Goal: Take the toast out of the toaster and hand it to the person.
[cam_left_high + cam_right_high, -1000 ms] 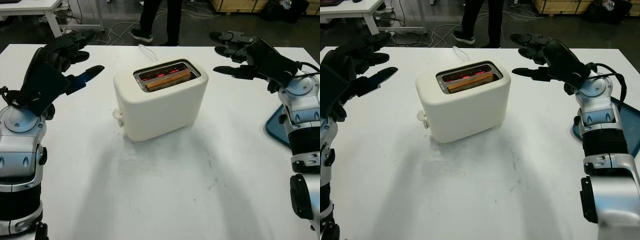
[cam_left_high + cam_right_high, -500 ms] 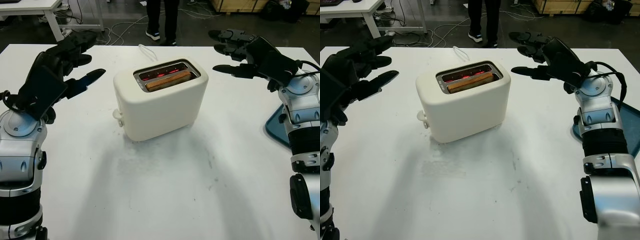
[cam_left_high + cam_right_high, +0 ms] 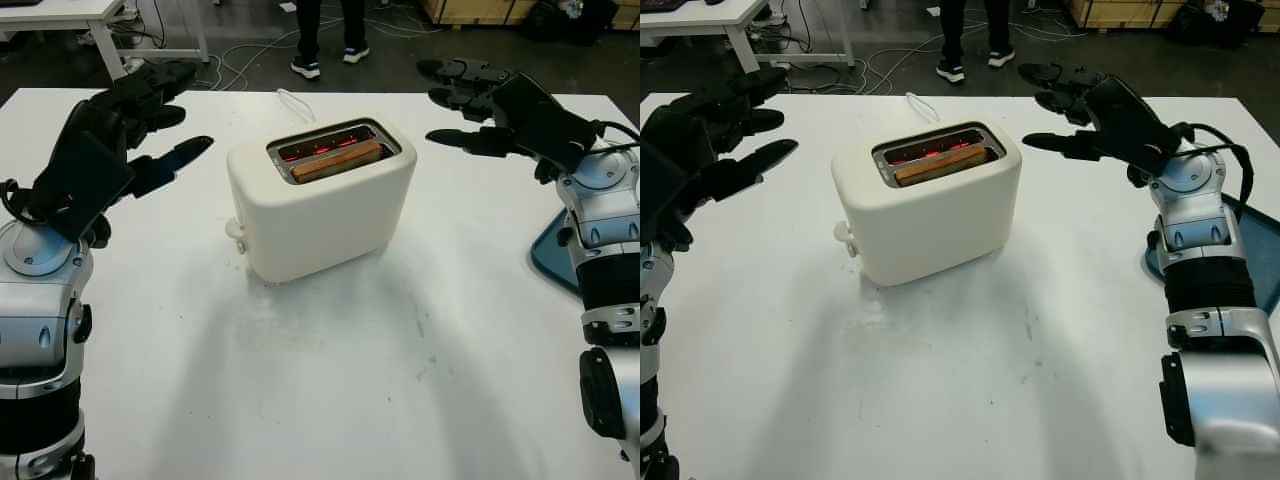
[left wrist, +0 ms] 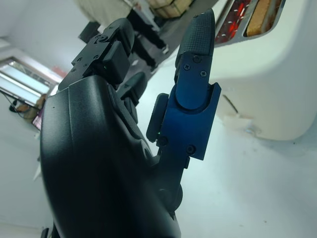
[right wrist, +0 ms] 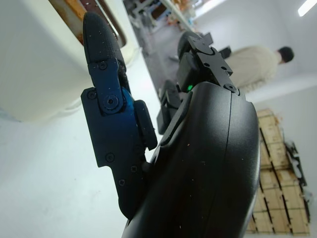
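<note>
Fingers of left hand (image 3: 120,125) and right hand (image 3: 490,105) open, flanking one toaster (image 3: 320,200); one toast (image 3: 337,160) inside

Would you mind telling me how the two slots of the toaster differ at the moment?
The toaster has two slots. The near slot holds the toast, its brown edge about level with the top; the far slot holds no bread. The far slot's glowing red elements show plainly, while the toast largely hides those of the near slot. Both run parallel along the top.
</note>
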Tool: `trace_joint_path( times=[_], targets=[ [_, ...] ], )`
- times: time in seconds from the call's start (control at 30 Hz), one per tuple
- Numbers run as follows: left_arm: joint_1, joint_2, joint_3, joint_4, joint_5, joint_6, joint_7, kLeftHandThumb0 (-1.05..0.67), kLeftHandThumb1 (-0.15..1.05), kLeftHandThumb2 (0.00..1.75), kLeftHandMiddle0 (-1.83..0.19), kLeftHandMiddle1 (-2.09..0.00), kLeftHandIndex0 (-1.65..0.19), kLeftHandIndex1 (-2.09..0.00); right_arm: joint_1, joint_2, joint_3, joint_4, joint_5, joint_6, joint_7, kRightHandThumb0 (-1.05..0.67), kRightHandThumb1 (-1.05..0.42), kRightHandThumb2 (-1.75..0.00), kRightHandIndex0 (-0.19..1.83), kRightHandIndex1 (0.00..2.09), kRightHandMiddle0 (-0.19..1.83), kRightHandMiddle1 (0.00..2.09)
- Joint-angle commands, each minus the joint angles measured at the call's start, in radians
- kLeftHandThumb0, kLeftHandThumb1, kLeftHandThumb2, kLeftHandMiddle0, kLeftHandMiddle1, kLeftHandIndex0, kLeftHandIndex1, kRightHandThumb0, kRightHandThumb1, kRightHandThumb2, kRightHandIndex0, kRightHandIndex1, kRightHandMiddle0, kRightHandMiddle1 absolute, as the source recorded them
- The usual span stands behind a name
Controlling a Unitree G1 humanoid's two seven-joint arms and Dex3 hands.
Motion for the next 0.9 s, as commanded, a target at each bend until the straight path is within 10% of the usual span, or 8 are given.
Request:
trace_joint_path(
  times=[0.0,0.87],
  targets=[
    [-0.001,0.018,-0.016,0.002,0.019,-0.007,-0.002,-0.68,0.92,0.16,-0.03,-0.90,-0.44,-0.01,0.000,0.001,-0.007,-0.017,0.014,0.012,0.004,-0.75,-0.92,-0.10,0.32,0.01,0.33,0.00],
    [-0.014,0.019,-0.035,0.016,0.023,-0.016,0.006,-0.69,0.92,0.13,-0.04,-0.91,-0.45,-0.02,0.010,0.000,-0.006,-0.032,0.017,0.009,0.018,-0.75,-0.92,-0.12,0.31,0.01,0.30,0.00]
  ],
)
